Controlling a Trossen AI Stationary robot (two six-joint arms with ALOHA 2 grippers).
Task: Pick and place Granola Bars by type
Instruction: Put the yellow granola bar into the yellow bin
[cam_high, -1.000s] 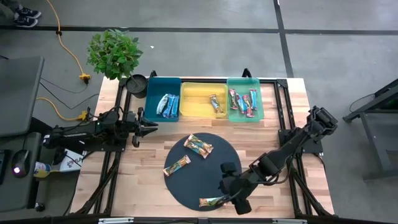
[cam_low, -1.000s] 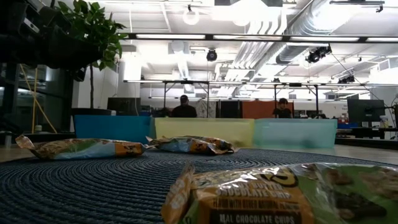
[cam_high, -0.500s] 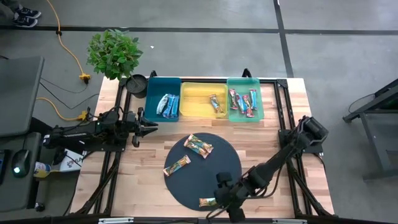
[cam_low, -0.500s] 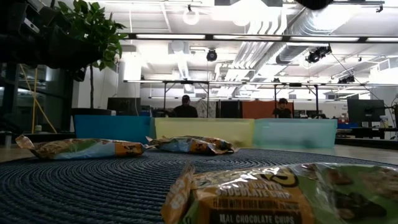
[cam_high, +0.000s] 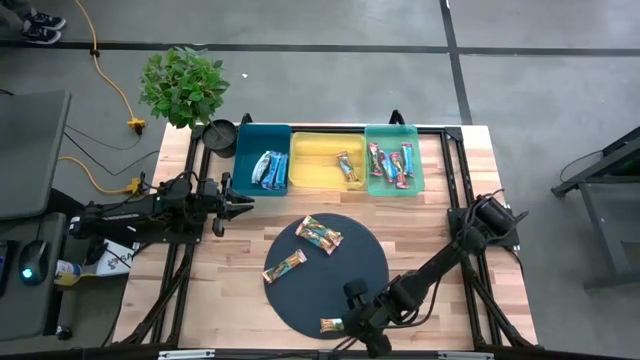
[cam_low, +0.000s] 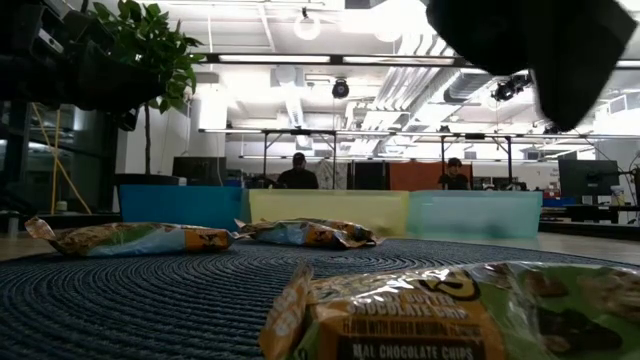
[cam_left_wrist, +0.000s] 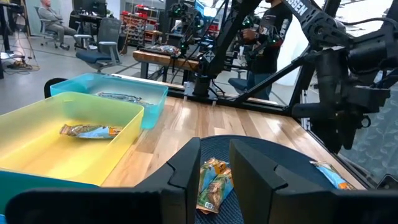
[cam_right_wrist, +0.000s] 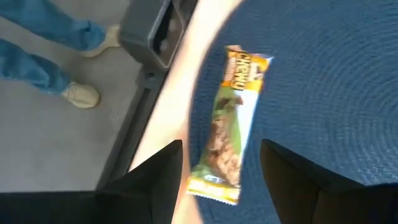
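**Right gripper low over near-edge bar; left arm parked**

Wooden desk (cam_high: 440, 215), round dark woven mat (cam_high: 360, 265) at centre-near. Three bins along far edge: teal bin (cam_high: 262, 135) left, yellow bin (cam_high: 318, 145) middle, green bin (cam_high: 392, 135) right.

Granola Bars, sorted so far: blue-white ones (cam_high: 268, 169) in teal; one tan-gold bar (cam_high: 347, 166) in yellow; several red-pink and blue ones (cam_high: 389, 164) in green.

Still loose on mat: two bars (cam_high: 319, 233) overlapped toward far side, one bar (cam_high: 285, 266) at left side, one green-and-tan bar (cam_high: 333, 325) at near edge, just inside the mat's rim.

Right gripper (cam_high: 362, 322) down at near edge of mat, just beside that near bar on its right. Wrist view: same bar (cam_right_wrist: 231, 121) lying flat between the two fingers (cam_right_wrist: 155, 180), jaws standing fairly wide, apart from wrapper on both sides. Contact with mat not clear from above; probably hovering. Low view: dark bulk of arm at upper right, above the near bar (cam_low: 440, 310).

Left gripper (cam_high: 237, 205) at left of desk, off the mat, pointing toward centre. Jaws narrow, nothing between them.

People visible in room beyond the bins, low view.
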